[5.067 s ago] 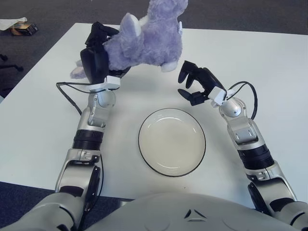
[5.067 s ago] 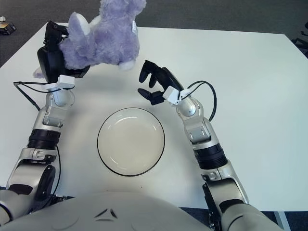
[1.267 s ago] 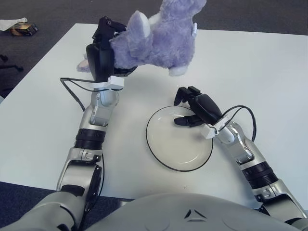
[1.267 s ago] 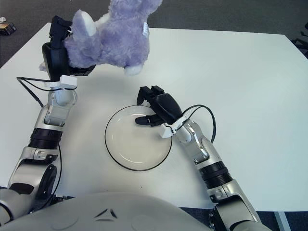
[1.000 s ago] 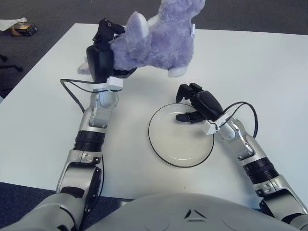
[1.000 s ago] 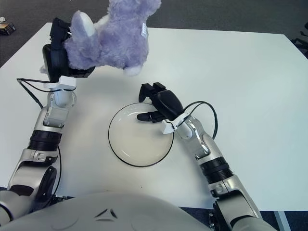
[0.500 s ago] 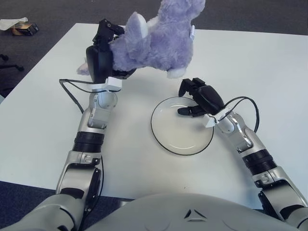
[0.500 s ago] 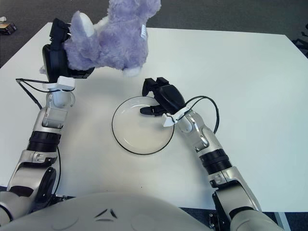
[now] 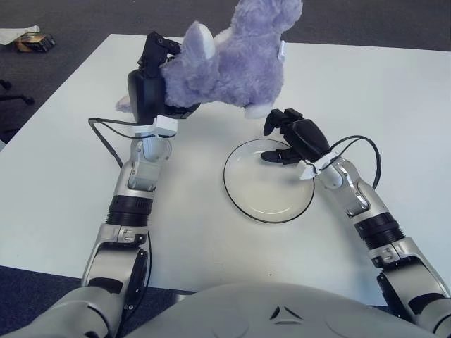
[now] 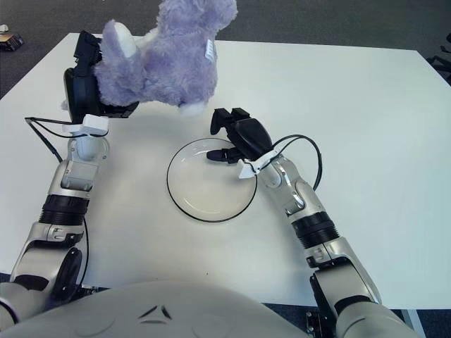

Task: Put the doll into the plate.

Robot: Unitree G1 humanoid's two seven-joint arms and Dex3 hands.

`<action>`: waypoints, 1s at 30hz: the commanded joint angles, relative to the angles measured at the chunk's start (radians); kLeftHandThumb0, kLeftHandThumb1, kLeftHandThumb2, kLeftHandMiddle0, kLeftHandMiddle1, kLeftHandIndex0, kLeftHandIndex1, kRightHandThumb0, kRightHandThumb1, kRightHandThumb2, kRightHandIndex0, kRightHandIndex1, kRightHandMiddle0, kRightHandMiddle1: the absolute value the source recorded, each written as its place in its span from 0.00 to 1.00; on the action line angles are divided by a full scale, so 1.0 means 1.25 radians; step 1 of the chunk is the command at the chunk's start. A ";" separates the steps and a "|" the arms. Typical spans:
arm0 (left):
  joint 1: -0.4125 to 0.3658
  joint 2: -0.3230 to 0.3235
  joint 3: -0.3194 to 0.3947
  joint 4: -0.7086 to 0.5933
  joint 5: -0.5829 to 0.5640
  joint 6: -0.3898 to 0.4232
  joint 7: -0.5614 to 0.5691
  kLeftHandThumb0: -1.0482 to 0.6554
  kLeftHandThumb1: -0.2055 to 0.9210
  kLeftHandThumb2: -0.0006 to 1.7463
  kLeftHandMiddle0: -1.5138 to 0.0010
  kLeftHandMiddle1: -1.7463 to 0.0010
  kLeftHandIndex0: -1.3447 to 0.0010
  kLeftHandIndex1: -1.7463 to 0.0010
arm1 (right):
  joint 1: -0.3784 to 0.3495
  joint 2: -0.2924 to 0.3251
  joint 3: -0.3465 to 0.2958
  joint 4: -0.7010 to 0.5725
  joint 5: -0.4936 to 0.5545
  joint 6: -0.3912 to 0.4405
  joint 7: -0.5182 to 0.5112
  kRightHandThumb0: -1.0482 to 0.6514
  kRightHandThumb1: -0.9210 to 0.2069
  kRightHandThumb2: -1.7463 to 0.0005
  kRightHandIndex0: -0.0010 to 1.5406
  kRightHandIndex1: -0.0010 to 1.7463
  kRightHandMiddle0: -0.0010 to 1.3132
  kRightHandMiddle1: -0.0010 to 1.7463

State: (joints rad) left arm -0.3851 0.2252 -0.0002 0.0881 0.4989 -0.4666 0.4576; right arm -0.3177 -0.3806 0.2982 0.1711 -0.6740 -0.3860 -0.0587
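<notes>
On the white surface, the right hand reaches over the far right rim of the glass plate. Farther back, the left hand grips the purple plush doll, raised above the surface just left of the plate; its white tag is unreadable.

The plate's middle lies open, but the right hand covers its rim at 1 o'clock, to the right of the doll.
</notes>
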 commanded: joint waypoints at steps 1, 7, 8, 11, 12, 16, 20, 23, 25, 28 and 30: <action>0.017 -0.007 0.003 -0.043 -0.024 0.006 -0.024 0.61 0.13 1.00 0.41 0.00 0.50 0.00 | -0.030 -0.007 -0.013 0.020 0.002 0.010 -0.004 0.41 0.00 0.71 0.13 1.00 0.15 1.00; 0.026 -0.011 0.005 -0.060 -0.027 0.008 -0.043 0.61 0.12 1.00 0.41 0.00 0.49 0.01 | -0.049 -0.008 -0.014 0.037 0.001 0.017 -0.010 0.41 0.00 0.71 0.08 1.00 0.15 1.00; 0.027 -0.012 0.005 -0.061 -0.026 0.005 -0.044 0.61 0.12 1.00 0.41 0.00 0.49 0.01 | -0.050 -0.007 -0.015 0.039 0.001 0.017 -0.012 0.41 0.00 0.71 0.07 1.00 0.15 1.00; 0.029 -0.013 0.006 -0.063 -0.028 -0.004 -0.046 0.61 0.12 1.00 0.41 0.00 0.49 0.01 | -0.057 -0.005 -0.018 0.048 0.003 0.016 -0.019 0.41 0.00 0.71 0.06 1.00 0.15 1.00; 0.030 -0.013 0.005 -0.063 -0.030 -0.007 -0.048 0.61 0.12 1.00 0.41 0.00 0.49 0.01 | -0.059 -0.005 -0.019 0.052 0.003 0.016 -0.023 0.41 0.00 0.71 0.06 1.00 0.15 1.00; 0.032 -0.013 0.005 -0.064 -0.032 -0.015 -0.051 0.61 0.12 1.00 0.41 0.00 0.49 0.01 | -0.066 -0.004 -0.022 0.061 0.003 0.016 -0.031 0.41 0.00 0.71 0.03 0.99 0.15 1.00; 0.033 -0.014 0.006 -0.064 -0.032 -0.018 -0.055 0.61 0.13 1.00 0.41 0.00 0.49 0.01 | -0.070 -0.005 -0.024 0.066 0.003 0.016 -0.036 0.41 0.00 0.70 0.02 0.95 0.15 1.00; 0.035 -0.015 0.004 -0.066 -0.037 -0.018 -0.063 0.61 0.13 1.00 0.41 0.00 0.49 0.01 | -0.075 -0.006 -0.028 0.070 0.006 0.017 -0.037 0.41 0.00 0.70 0.02 0.93 0.15 1.00; 0.038 -0.015 0.003 -0.069 -0.039 -0.017 -0.070 0.61 0.13 1.00 0.41 0.00 0.49 0.00 | -0.082 -0.007 -0.031 0.075 0.008 0.020 -0.038 0.41 0.00 0.70 0.02 0.93 0.15 1.00; 0.038 -0.015 0.003 -0.070 -0.042 -0.016 -0.076 0.61 0.13 1.00 0.41 0.00 0.49 0.00 | -0.090 -0.009 -0.033 0.084 0.007 0.020 -0.041 0.41 0.00 0.71 0.02 0.94 0.15 1.00; 0.039 -0.015 0.004 -0.071 -0.045 -0.018 -0.079 0.61 0.13 1.00 0.41 0.00 0.50 0.00 | -0.096 -0.011 -0.034 0.091 0.002 0.020 -0.045 0.41 0.00 0.70 0.02 0.93 0.15 1.00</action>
State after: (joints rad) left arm -0.3408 0.2057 -0.0013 0.0135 0.4569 -0.4768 0.3635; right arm -0.4143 -0.3817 0.2671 0.2709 -0.6732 -0.3644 -0.0991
